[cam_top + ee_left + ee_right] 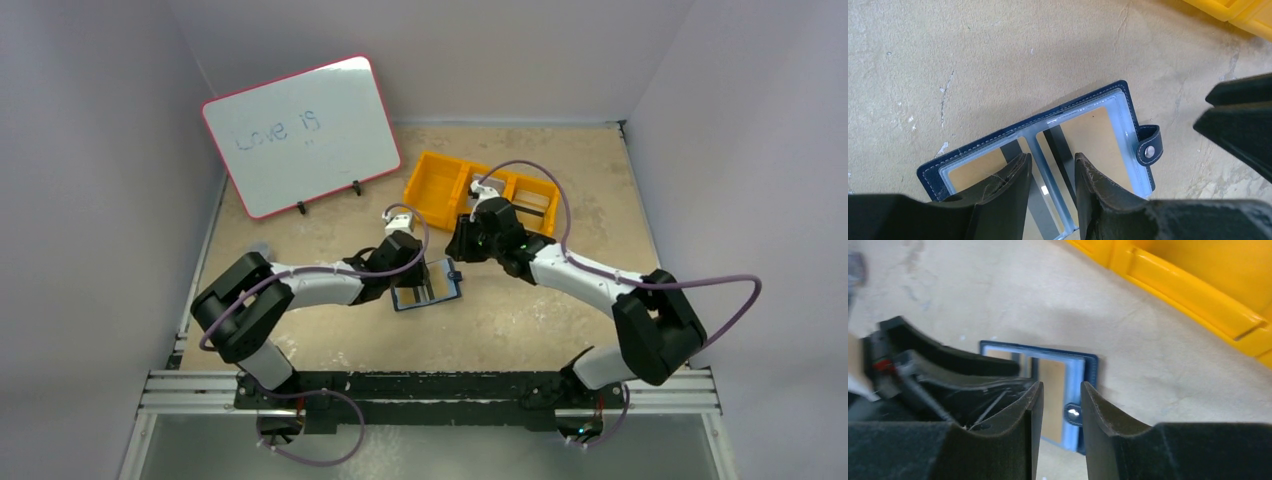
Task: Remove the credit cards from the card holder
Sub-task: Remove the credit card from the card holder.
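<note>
The card holder (432, 287) lies open and flat on the table, navy cover down, pale pockets up. In the left wrist view the holder (1125, 100) shows one card in its right pocket (1100, 137) with a dark stripe along its inner edge, and another card in the left pocket (975, 170). My left gripper (1052, 159) is open, its fingertips low over the holder on either side of the centre fold. My right gripper (1062, 387) is open and empty, hovering above the holder's snap tab (1073, 414) at its right side.
An orange three-compartment tray (425, 185) stands just behind the right gripper (462, 243). A pink-framed whiteboard (305, 135) leans at the back left. The left gripper (405, 275) and the right gripper are close together over the holder.
</note>
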You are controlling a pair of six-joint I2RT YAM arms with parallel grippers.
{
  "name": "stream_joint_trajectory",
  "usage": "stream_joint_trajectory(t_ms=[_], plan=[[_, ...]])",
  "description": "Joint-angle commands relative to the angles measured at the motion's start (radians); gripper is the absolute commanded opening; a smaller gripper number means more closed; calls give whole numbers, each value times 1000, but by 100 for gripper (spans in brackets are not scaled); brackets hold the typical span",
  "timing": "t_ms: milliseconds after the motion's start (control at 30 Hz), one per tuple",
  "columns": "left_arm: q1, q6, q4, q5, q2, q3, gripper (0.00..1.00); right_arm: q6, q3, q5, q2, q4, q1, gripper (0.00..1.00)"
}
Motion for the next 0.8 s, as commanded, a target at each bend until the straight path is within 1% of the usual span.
stream_joint_trajectory(t_ms=[0, 67, 100, 233, 333, 433, 500, 600, 700, 767], plan=[[0, -27, 5, -25, -31, -28, 37, 74, -30, -119, -23, 66, 7, 34], [0, -23, 5, -28, -47, -28, 37, 108, -64, -141, -22, 122, 19, 33], [0, -24, 3, -32, -55, -29, 37, 120, -67, -137, -11, 124, 20, 33], [1, -33, 14, -41, -97, -42, 37, 99, -52, -181, 64, 142, 27, 30], [0, -30, 0, -42, -97, -34, 37, 76, -43, -181, 101, 157, 40, 31], [0, -26, -7, -36, -88, -28, 37, 49, 3, -125, 166, 80, 45, 32], [0, -24, -9, -31, -87, -26, 36, 31, 19, -89, 194, 53, 49, 30], [0, -23, -15, -11, -83, -21, 36, 16, 37, -10, 217, -7, 51, 31], [0, -22, -22, 5, -64, -13, 36, 9, 52, 36, 241, -54, 67, 28], [0, -22, -15, 23, -47, -11, 35, 16, 41, 73, 232, -59, 83, 30]])
